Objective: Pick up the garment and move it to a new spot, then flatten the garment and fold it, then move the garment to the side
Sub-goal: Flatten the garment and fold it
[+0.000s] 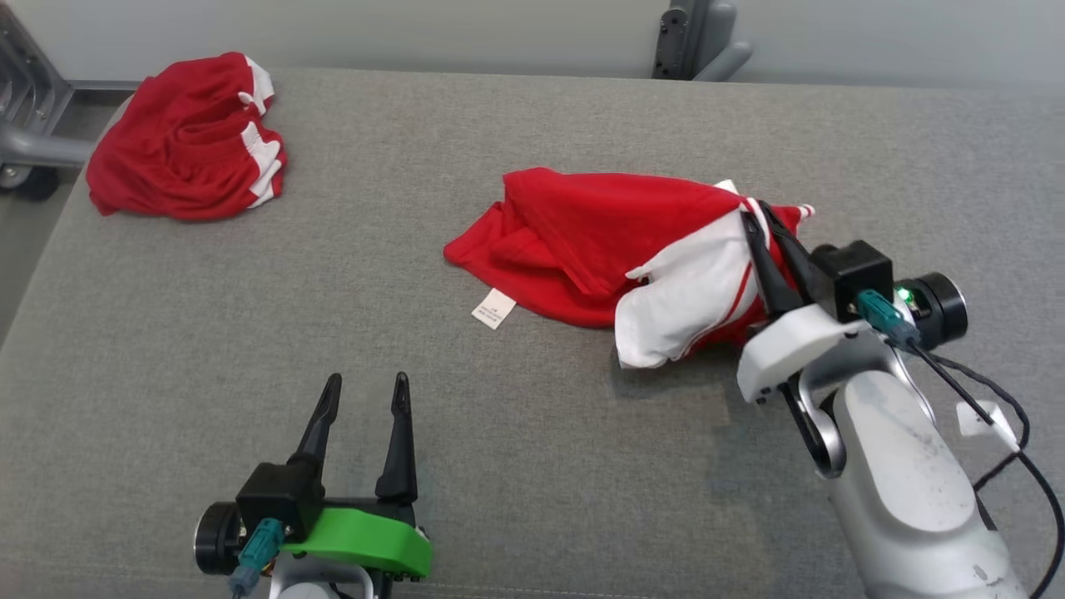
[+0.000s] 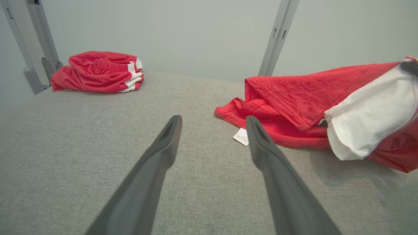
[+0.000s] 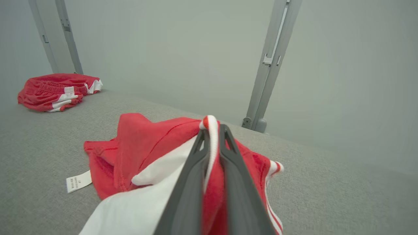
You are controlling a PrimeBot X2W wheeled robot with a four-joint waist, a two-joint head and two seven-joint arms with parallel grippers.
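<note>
while the right end effector [image 1: 755, 210] clamps a striped hem of the garment [image 1: 582, 241], crumpled just beyond the white label [image 1: 493, 309], the left end effector [image 1: 368, 378] gapes empty; soft, light cloth will likely sag, so take the opposite hem.

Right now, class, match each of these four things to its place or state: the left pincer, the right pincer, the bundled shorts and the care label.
Things
1. left pincer
2. right pincer
3. red and white shorts
4. white care label

Places or states
A. shut on the red and white jersey
B. lying flat on the grey padded table, beside the jersey's red edge
C. open, holding nothing
D. bunched at the far left corner

Pairs: 1-C, 2-A, 3-D, 4-B.
</note>
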